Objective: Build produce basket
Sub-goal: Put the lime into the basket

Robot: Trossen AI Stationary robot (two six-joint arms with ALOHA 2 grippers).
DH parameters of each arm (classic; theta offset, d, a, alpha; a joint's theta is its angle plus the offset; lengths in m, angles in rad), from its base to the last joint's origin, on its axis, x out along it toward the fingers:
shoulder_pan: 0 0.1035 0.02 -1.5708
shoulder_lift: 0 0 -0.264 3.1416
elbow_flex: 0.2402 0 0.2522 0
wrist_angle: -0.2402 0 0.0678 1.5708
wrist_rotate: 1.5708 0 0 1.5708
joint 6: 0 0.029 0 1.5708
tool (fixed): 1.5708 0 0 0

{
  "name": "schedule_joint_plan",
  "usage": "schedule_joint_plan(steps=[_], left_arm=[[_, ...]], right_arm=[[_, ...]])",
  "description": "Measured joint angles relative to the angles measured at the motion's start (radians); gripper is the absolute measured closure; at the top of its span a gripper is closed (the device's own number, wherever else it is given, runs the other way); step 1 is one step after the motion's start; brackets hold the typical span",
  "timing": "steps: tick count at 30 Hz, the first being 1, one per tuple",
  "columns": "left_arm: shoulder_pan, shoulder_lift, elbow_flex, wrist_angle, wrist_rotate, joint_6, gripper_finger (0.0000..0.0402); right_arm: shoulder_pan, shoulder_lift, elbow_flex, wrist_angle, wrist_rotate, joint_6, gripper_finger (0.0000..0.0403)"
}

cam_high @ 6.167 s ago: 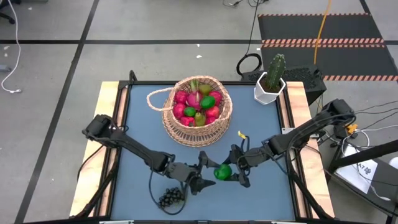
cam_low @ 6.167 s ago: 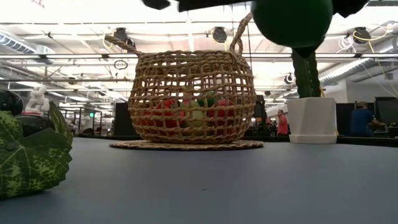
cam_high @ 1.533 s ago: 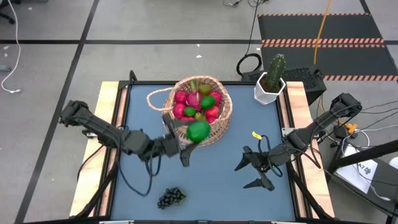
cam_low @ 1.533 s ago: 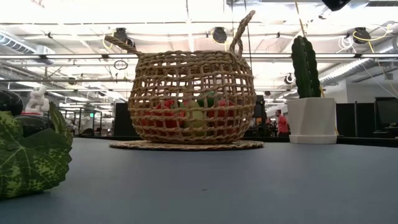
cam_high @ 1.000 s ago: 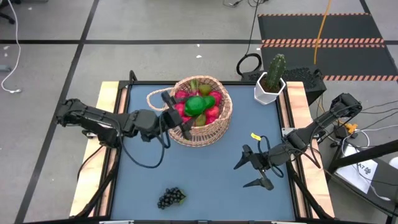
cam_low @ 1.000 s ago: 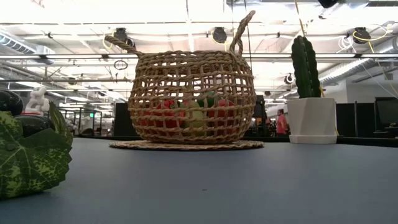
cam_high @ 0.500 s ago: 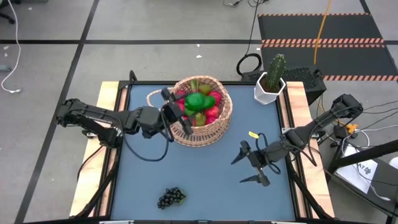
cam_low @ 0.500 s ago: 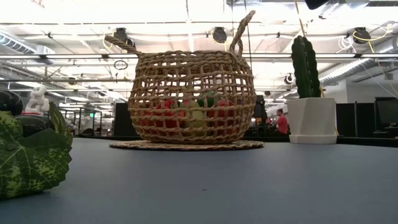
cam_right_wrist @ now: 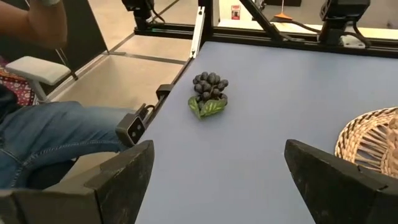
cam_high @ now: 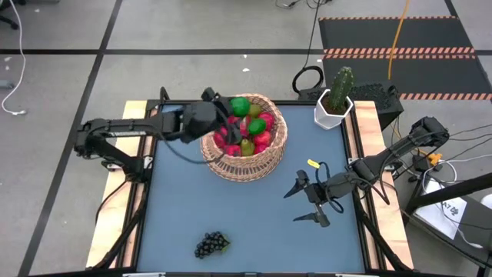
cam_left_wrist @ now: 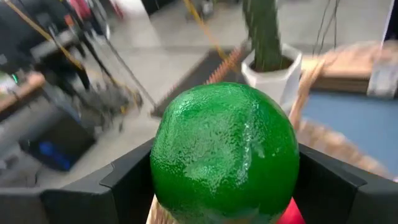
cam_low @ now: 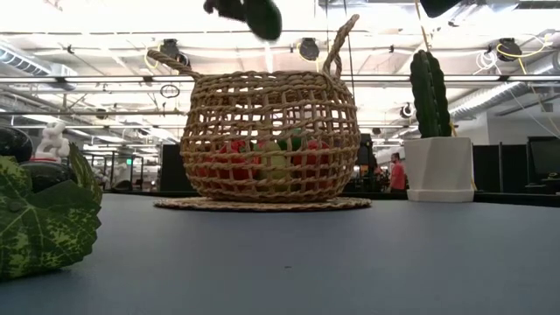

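The woven basket [cam_high: 254,158] stands at the table's far middle, filled with red and green produce [cam_high: 247,137]. My left gripper [cam_high: 231,109] reaches in from the left above the basket's far rim, shut on a green round fruit [cam_high: 241,105], which also shows at the top of the low view [cam_low: 261,16]. A dark grape bunch [cam_high: 210,245] lies on the table by the near edge. My right gripper [cam_high: 300,204] hovers open to the right of the basket, its fingers around nothing; its wrist view shows the grape bunch [cam_right_wrist: 209,93]. My left gripper pinches the green round fruit between its two fingers, one on each opposite side [cam_left_wrist: 163,168]. The fingers [cam_left_wrist: 124,183] come nearly level from the table's left. The fruit is lifted clear, above the fruits in the basket.
A white pot with a cactus [cam_high: 334,101] stands at the far right corner. Wooden rails [cam_high: 132,154] border the blue table top on the left and right. Bare table lies between the basket and the grapes. A seated person's leg [cam_right_wrist: 56,134] shows beyond the table's edge.
My left gripper has carried the green fruit from over the basket's middle toward the table's far edge, to above the far rim, and its wrist has turned. The fruit stays held and clear of the basket.
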Motion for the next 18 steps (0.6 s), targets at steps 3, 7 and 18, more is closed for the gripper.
schedule_joint_plan(steps=[3, 7, 18], left_arm=[[0.041, 0.038, 0.006, -0.048, 0.036, -0.022, 0.0094], [0.070, 0.090, 0.008, -0.084, 0.042, -0.020, 0.0094], [0.110, 0.222, 0.007, -0.165, 0.048, -0.017, 0.0094]], right_arm=[[0.000, 0.000, 0.000, -0.001, 0.000, 0.006, 0.0046], [0.000, 0.000, 0.000, -0.001, -0.001, 0.009, 0.0046], [0.000, 0.000, 0.000, 0.000, -0.002, -0.014, 0.0046]])
